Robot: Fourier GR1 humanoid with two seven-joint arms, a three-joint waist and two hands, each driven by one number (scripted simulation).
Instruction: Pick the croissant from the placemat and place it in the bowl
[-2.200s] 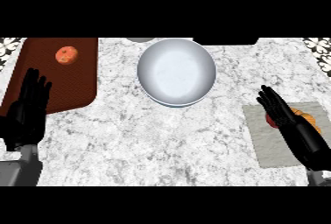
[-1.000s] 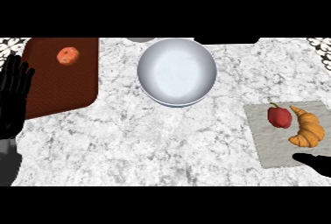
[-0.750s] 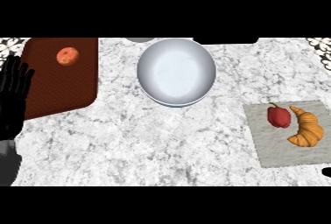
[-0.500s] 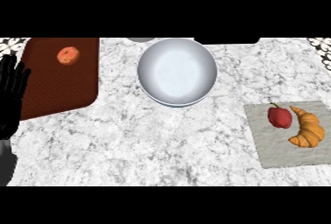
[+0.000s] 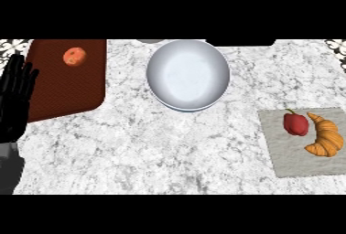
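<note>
Marble counter (image 5: 169, 151) fills the lower part of the frame, bare of any arm on its right side. At the lower right, a grey placemat (image 5: 290, 157) lies flat against the edge, and on it rest a golden croissant (image 5: 324, 137) and, just beside it to the left, a red pepper (image 5: 295, 124); the two look to be touching or nearly so. The croissant sits untouched, its curve bowing toward the right edge of the frame.

At the left edge, the robot's left hand (image 5: 15, 103) stands upright with fingers straight and spread, holding nothing, resting beside a dark brown mat (image 5: 67, 87). Its fingertips overlap that mat's left side. The right hand does not show anywhere in the frame.

Farther up, at centre top, a pale empty bowl (image 5: 188, 74) waits, well apart from the placemat. In the upper left, a small orange-red fruit (image 5: 74, 56) sits on the brown mat.

The pickup step appears not yet begun: nothing is grasped and the bowl holds nothing. The next move likely calls for the right hand to enter from the lower right, come down over the croissant and close round it without nudging the pepper next to it, then carry it up and left to the bowl.
</note>
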